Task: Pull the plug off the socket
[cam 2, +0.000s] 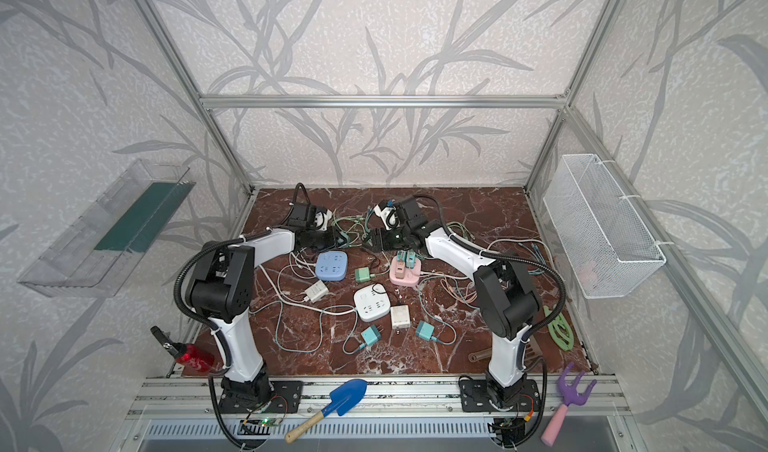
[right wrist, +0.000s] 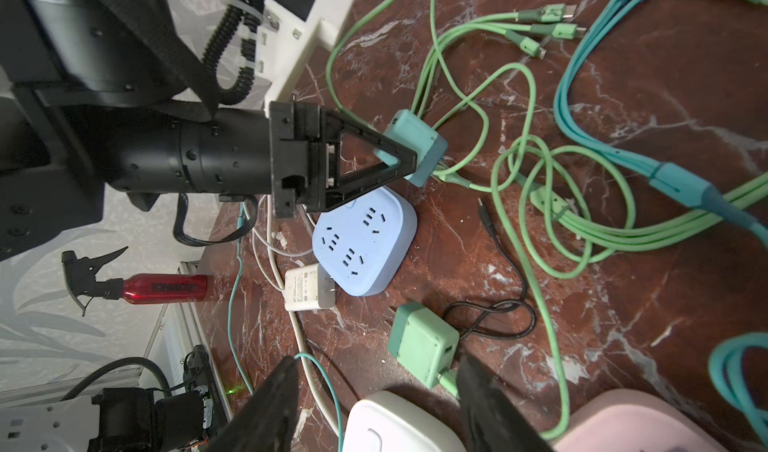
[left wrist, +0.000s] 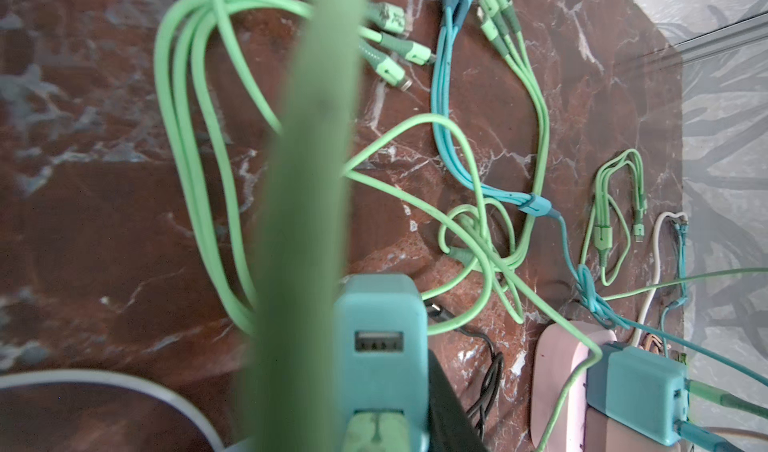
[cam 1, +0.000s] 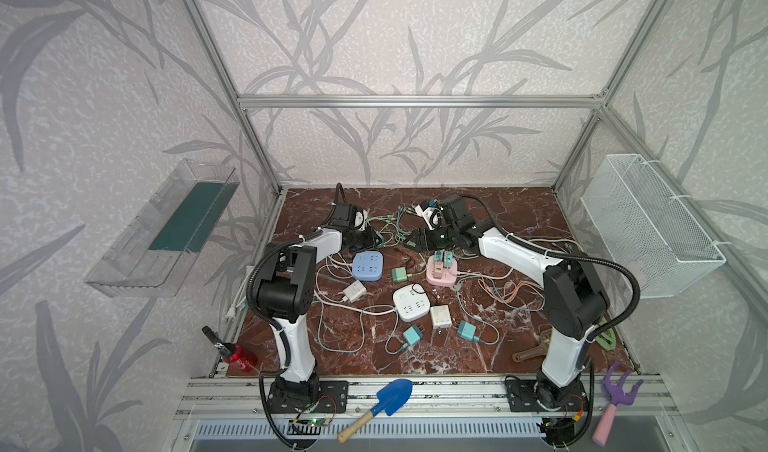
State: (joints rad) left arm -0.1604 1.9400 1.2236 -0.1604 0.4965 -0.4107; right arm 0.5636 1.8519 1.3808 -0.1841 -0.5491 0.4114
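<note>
While the left gripper [right wrist: 409,157] is clamped on the teal plug [right wrist: 419,138] at 12 o'clock of the blue socket [cam 1: 368,266], the right gripper [right wrist: 378,358] has its jaws apart, empty. The plug appears light, rigid and smooth-shelled; the grip belongs across its flat sides, never on the limp cable [right wrist: 457,182].

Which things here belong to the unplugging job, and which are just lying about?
Job in hand: pink rounded socket block with two teal plugs in it; teal cube plug held by the left gripper.

Lying about: blue plastic shovel; purple plastic rake; red spray bottle; white wire basket.
</note>
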